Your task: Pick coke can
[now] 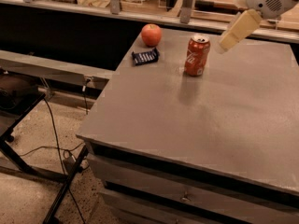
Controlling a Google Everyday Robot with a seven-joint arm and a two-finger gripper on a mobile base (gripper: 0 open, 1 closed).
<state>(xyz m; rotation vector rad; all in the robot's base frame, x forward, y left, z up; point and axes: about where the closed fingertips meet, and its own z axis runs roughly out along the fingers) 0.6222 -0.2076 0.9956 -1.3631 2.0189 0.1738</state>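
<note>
The coke can [196, 55] stands upright on the grey table [205, 111], toward its far side. It is red-orange with white lettering and a silver top. My gripper [236, 31] hangs in the air at the upper right, just right of the can and slightly above its top, not touching it. It is cream-coloured and points down and to the left from a white arm housing [268, 0].
A red apple [151, 34] sits at the table's far left corner. A dark blue snack packet [145, 56] lies just in front of it. A black stand and cables [46, 143] are on the floor to the left. A shelf rail [117, 13] runs behind the table.
</note>
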